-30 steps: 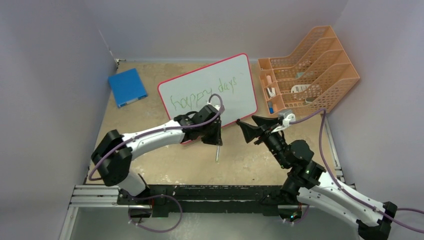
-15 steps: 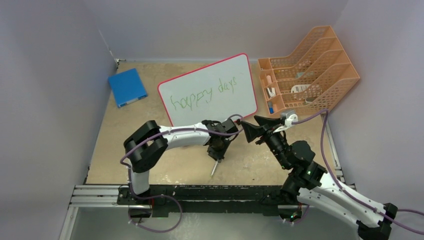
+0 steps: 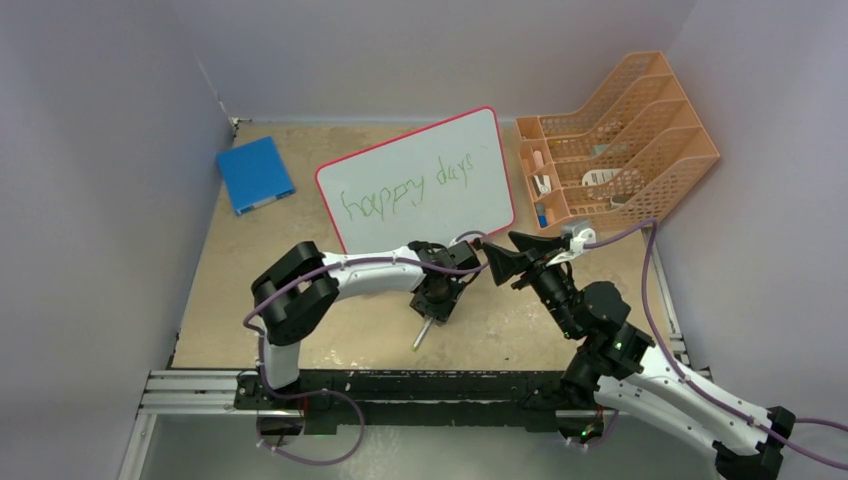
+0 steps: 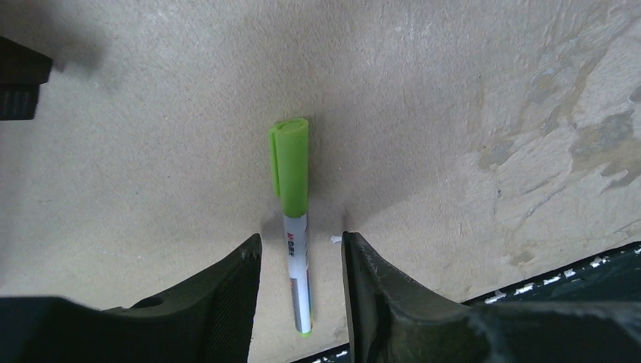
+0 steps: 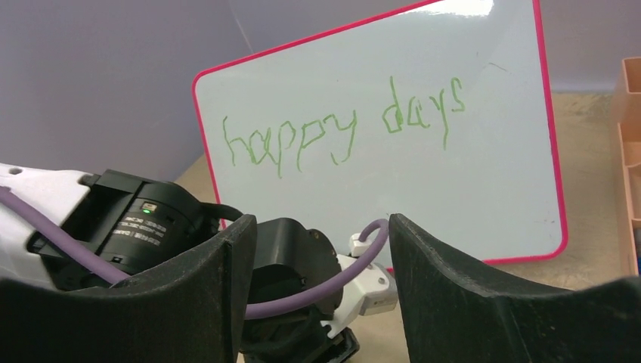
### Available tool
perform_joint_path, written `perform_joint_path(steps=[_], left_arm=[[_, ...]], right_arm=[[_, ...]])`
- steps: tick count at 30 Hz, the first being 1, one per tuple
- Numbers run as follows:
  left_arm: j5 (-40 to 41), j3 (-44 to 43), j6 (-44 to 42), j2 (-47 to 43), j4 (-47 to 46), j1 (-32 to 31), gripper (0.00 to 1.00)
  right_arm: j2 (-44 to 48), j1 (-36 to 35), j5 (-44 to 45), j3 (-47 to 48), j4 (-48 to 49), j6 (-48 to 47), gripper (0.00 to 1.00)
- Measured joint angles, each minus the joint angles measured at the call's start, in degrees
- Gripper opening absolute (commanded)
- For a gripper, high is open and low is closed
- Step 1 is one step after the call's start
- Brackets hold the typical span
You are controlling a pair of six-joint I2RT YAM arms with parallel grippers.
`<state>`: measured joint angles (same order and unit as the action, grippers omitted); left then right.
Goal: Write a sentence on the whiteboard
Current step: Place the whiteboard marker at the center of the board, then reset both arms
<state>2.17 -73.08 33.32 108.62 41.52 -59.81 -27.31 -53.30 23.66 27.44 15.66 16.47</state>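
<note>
Beige table [image 3: 250,300] carries the whiteboard [image 3: 420,160] at 12 o'clock, propped on its feet and tilted back. The sentence [image 3: 400,195] runs across it in green — "happy days" — and reads complete, so I judge the writing finished and the step in hand to be parking the marker.

Status:
- Left gripper [image 4: 301,240]: jaws apart, low over the table at 6 o'clock of the board. The marker [image 4: 290,162] lies flat between them, with a gap on each side and its green cap toward 12 o'clock in the wrist view. Nothing is clamped.
- Right gripper [image 5: 317,223]: jaws apart and empty, facing the board, just beside the left wrist at its 3 o'clock.

Procedure as I would run it:
1. Widen the left jaws further before any travel; the gaps are narrow, and a pad brushing the barrel would roll it.
2. Lift straight up — no sideways component until the fingertips clear the marker.
3. Retract toward 7 o'clock, away from the right gripper and the board's lower edge.
4. Confirm from above that the marker lies at rest, short of the table's near edge.
</note>
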Motion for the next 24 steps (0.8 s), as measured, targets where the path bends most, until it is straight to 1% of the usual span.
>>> perform_joint_path(steps=[4, 7, 11, 13, 15, 17, 20, 22, 24], left_arm=[[1.64, 0.00, 0.04, -2.62, 0.39, -0.02, 0.46], [3.13, 0.00, 0.04, -7.39, 0.20, 0.00, 0.52], [5.95, 0.52, 0.09, -17.14, -1.20, 0.33, 0.63], [7.19, 1.03, 0.07, -23.21, -2.05, 0.96, 0.65], [7.65, 1.99, 0.07, -28.52, -3.23, 2.54, 0.68], [7.89, 3.96, 0.02, -34.64, -4.52, 6.08, 0.73], [10.43, 8.11, -0.07, -42.69, -5.40, 11.76, 0.87], [13.14, 10.38, -0.11, -47.12, -4.81, 13.16, 0.94], [15.76, 11.98, -0.09, -50.62, -3.93, 13.14, 0.97]], right_arm=[[0.02, 0.00, 0.85, 0.09, -0.35, 0.00, 0.68], [0.02, 0.00, 1.05, 0.98, -1.64, 0.02, 0.73], [0.57, 0.00, 2.27, 3.26, -2.67, 0.00, 0.77], [1.09, 0.00, 3.15, 4.00, -3.41, -0.07, 0.79], [1.42, 0.00, 4.28, 4.55, -4.20, -0.22, 0.80], [1.75, 0.00, 5.62, 5.22, -5.57, -0.52, 0.81], [2.29, 0.00, 7.41, 6.25, -7.13, -0.90, 0.82], [2.71, 0.00, 8.76, 7.34, -8.26, -1.14, 0.83], [3.10, 0.02, 10.23, 8.55, -9.38, -1.42, 0.84]])
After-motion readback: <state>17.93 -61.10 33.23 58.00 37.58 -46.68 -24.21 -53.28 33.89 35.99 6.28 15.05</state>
